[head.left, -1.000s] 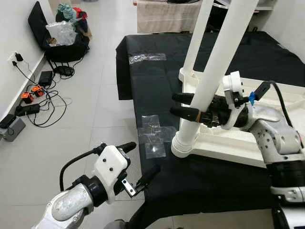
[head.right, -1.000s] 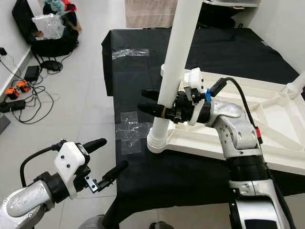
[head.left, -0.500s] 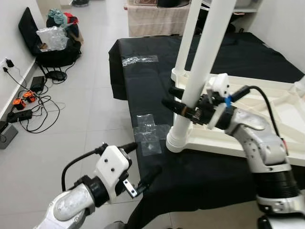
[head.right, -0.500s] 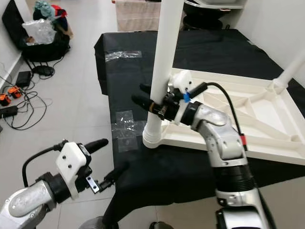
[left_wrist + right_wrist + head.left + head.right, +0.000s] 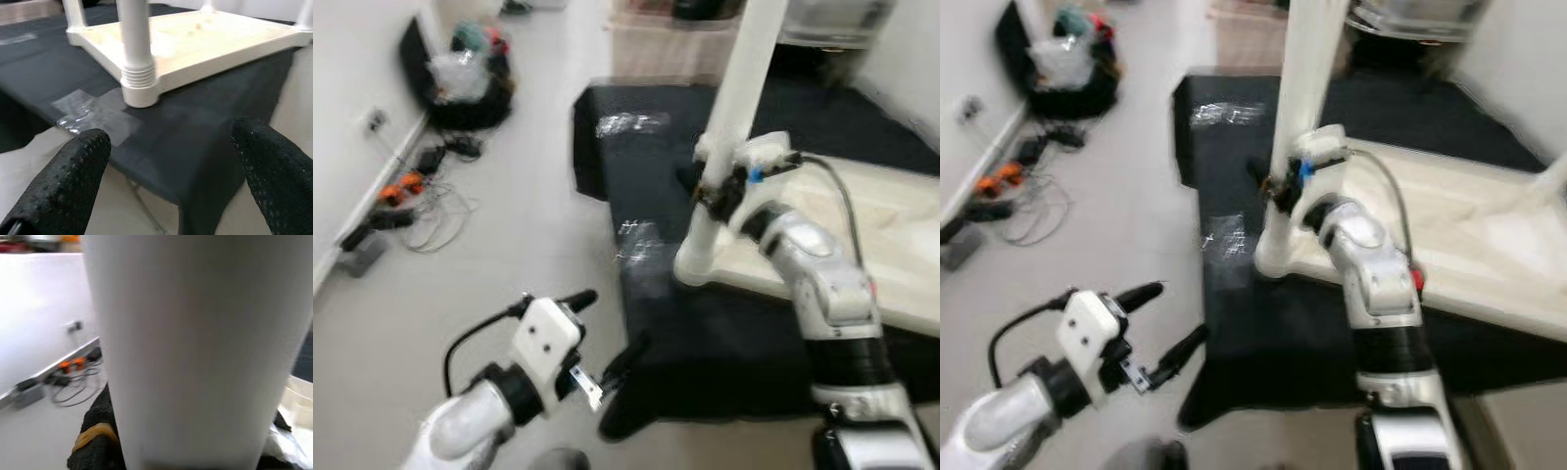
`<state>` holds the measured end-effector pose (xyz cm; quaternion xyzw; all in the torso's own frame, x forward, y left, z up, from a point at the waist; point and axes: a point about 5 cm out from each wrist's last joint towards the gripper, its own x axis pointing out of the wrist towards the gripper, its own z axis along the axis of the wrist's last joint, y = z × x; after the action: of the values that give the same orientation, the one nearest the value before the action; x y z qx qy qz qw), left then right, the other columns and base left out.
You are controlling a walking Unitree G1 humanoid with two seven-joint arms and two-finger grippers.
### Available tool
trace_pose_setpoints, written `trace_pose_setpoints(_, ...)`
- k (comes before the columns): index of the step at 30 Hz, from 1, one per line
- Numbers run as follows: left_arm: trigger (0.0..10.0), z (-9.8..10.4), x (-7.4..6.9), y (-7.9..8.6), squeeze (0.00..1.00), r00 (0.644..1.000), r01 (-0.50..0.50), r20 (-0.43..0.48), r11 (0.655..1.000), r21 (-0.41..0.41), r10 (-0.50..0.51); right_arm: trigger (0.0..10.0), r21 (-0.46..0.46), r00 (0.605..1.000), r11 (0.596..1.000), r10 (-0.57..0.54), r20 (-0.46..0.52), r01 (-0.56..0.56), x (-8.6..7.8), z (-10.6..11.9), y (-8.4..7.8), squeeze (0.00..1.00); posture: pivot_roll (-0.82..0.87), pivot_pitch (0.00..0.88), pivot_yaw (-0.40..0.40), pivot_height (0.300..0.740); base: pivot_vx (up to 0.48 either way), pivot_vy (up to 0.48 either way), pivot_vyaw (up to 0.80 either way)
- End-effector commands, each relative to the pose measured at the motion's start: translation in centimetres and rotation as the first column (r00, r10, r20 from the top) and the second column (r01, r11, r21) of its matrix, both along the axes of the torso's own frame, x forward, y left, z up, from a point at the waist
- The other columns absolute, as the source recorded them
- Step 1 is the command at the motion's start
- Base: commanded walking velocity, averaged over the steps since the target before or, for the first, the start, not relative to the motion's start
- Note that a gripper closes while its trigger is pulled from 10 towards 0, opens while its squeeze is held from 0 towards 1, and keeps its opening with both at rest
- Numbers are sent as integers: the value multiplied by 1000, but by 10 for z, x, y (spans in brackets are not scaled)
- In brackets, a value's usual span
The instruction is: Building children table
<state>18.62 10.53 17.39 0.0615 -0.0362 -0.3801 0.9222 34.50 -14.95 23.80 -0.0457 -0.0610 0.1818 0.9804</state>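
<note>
Tabletop (image 5: pixel 862 240), cream plastic, lies upside down on a black cloth (image 5: pixel 724 333) that covers a low surface, with the near corner close to the cloth's edge. A white leg (image 5: pixel 729 127) stands upright in that corner's socket, its ribbed collar (image 5: pixel 138 78) sitting just above the socket rim. My right hand (image 5: pixel 705 186) is clenched around the leg partway up, one black finger on each side; in the right wrist view the leg sits right against the camera between the fingers (image 5: pixel 95 450). My left hand (image 5: pixel 607 338) hangs released, fingers spread, at about table height beside the cloth's edge and well apart from the tabletop, holding nothing. Strips of clear tape are stuck flat on the cloth near the leg's base. By the wall, across the tiled floor, are a bag (image 5: pixel 470 88) and a tangle of cables (image 5: pixel 411 196). The eye views are blurred.

I judge the leg is being seated or screwed in. The risks: if I twist while leaning the leg off upright, the thread could jam crooked; a sideways push could slide the light tabletop on the cloth, since my other hand is not bracing it; a bag might slip under the corner.
</note>
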Motion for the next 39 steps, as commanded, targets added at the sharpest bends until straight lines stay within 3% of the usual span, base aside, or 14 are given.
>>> trace_pose_setpoints(1, 10000, -3, -1, 1, 0, 1000, -3, -13, 1000, 17, 3, 10000, -21, 976, 998, -67, -206, 64, 2, -42, -5, 0, 60, 165, -34, 740, 0, 0, 0)
trace_pose_setpoints(3, 10000, -3, -1, 1, 0, 1000, -5, -12, 1000, 16, 5, 10000, 16, 959, 986, -158, -234, 166, 6, -42, -8, 0, 60, 171, -34, 740, 0, 0, 0)
trace_pose_setpoints(5, 10000, -3, -1, 1, 0, 1000, -5, -12, 1000, 16, 5, 10000, 16, 959, 986, -158, -234, 166, 6, -42, -8, 0, 60, 171, -34, 740, 0, 0, 0)
trace_pose_setpoints(6, 10000, -2, -1, 1, 0, 1000, -5, -12, 1000, 16, 6, 10000, 23, 944, 970, -228, -239, 241, 8, -40, -11, 0, 61, 178, -33, 740, 0, 0, 0)
trace_pose_setpoints(7, 10000, -2, -2, 1, 0, 1000, -7, -14, 1000, 14, 7, 10000, 47, 897, 923, -357, -260, 381, 13, -39, -16, 0, 62, 182, -34, 740, 0, 0, 0)
trace_pose_setpoints(9, 10000, -2, -2, 1, 0, 1000, -7, -14, 1000, 14, 7, 10000, 47, 897, 923, -357, -260, 381, 13, -39, -16, 0, 62, 182, -34, 740, 0, 0, 0)
trace_pose_setpoints(10, 10000, -2, -2, 1, 0, 1000, -8, -14, 1000, 13, 8, 10000, 57, 859, 884, -434, -272, 465, 16, -38, -19, 0, 66, 191, -33, 740, 0, 0, 0)
trace_pose_setpoints(11, 10000, -2, -2, 1, 0, 1000, -8, -14, 1000, 13, 8, 10000, 62, 846, 870, -456, -277, 489, 17, -38, -19, 0, 66, 191, -33, 740, 0, 0, 0)
trace_pose_setpoints(21, 10000, 1, -4, 3, 0, 1000, -8, -13, 1000, 16, 8, 10000, 92, 795, 802, -557, -240, 590, 20, -32, -23, 0, 77, 208, -26, 740, 0, 0, 0)
trace_pose_setpoints(27, 10000, 1, -4, 4, 0, 1000, -6, -14, 1000, 21, 7, 10000, 94, 797, 799, -570, -201, 595, 16, -30, -17, 0, 79, 208, -24, 740, 0, 0, 0)
trace_pose_setpoints(29, 10000, 2, -3, 5, 0, 1000, -7, -11, 1000, 26, 8, 10000, 94, 803, 804, -565, -190, 587, 10, -33, -8, 0, 78, 210, -21, 740, 0, 0, 0)
trace_pose_setpoints(37, 10000, 2, -2, 5, 0, 1000, -8, -7, 1000, 26, 9, 10000, 99, 787, 792, -568, -241, 602, 4, -46, 5, 0, 76, 188, -26, 740, 0, 0, 0)
trace_pose_setpoints(39, 10000, 2, -3, 4, 0, 1000, -10, -7, 1000, 24, 10, 10000, 111, 756, 761, -596, -271, 639, 4, -51, 7, 0, 77, 186, -28, 740, 0, 0, 0)
